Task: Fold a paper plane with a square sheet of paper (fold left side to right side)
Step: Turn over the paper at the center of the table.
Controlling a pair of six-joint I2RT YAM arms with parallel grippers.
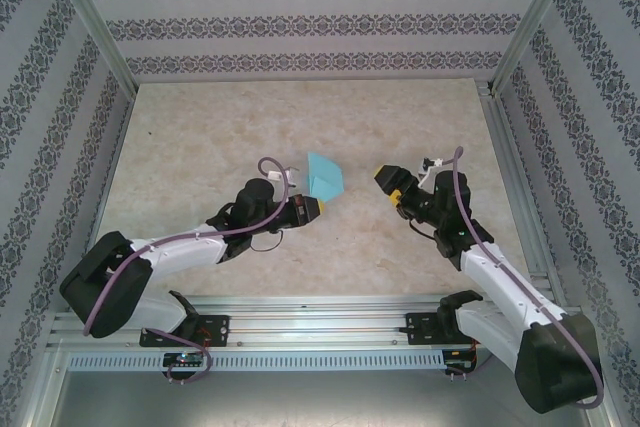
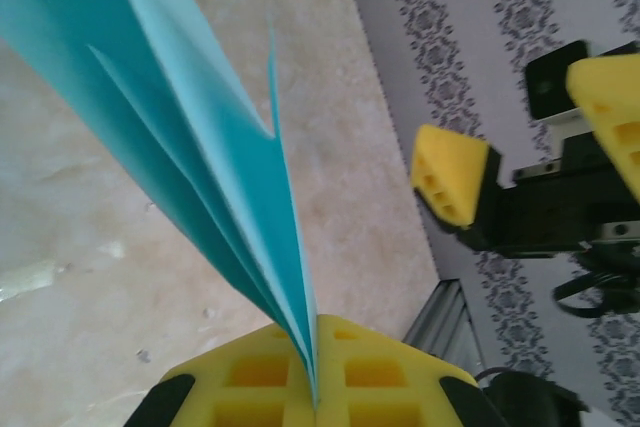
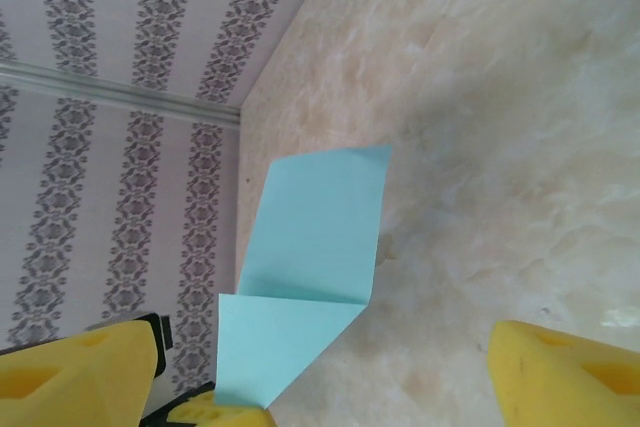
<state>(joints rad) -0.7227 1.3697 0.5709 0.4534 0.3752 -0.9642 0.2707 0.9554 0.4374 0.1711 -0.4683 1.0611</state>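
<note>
One folded cyan paper [image 1: 326,177] is standing over the middle of the table [image 1: 200,137]. Of the two grippers, the left gripper [image 1: 314,207] is clamping the paper's lower corner, jaws closed on it. The right gripper [image 1: 390,185] is hanging spread wide, holding nothing, near the paper's right side but apart from it.

Left end effector [image 1: 313,207] pinched closed, right end effector [image 1: 387,181] spread wide, arms angled inward
</note>
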